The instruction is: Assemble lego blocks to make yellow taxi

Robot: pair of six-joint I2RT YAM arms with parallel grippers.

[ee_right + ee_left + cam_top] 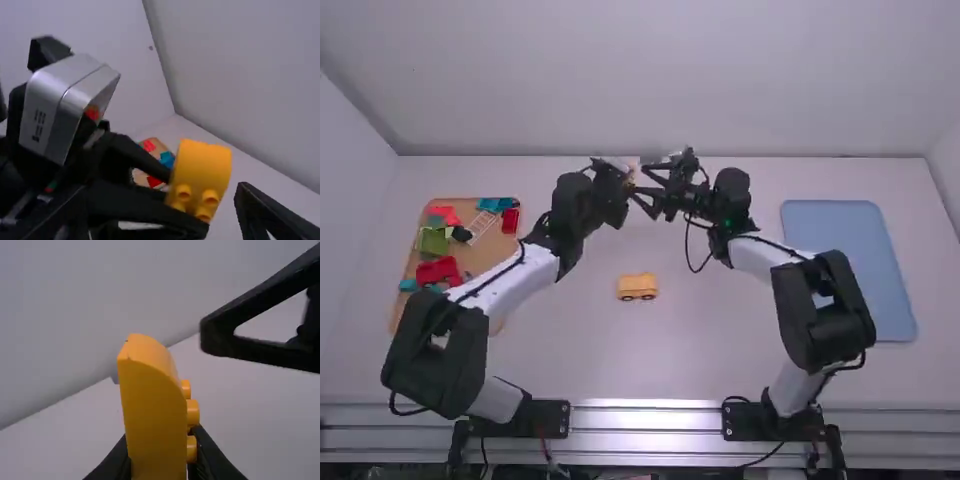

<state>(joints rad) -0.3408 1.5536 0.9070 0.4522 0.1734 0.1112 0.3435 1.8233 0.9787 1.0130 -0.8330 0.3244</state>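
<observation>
In the high view my left gripper (620, 183) and my right gripper (643, 188) face each other above the table's far part. A curved yellow block (152, 415) with round studs is clamped between the fingers of my left gripper (159, 460). In the right wrist view the same yellow block (202, 167) is held up with its studs low, while my right gripper (165, 212) stands open close by, not closed on it. On the table, nearer the arms' bases, rests the yellow car base (638, 287) on dark wheels.
At the left lies a wooden tray (408, 245) with several coloured parts, including a red block (510, 220), a green block (433, 241) and a red vehicle piece (439, 271). A blue tray (850, 260) lies at the right, partly behind the right arm.
</observation>
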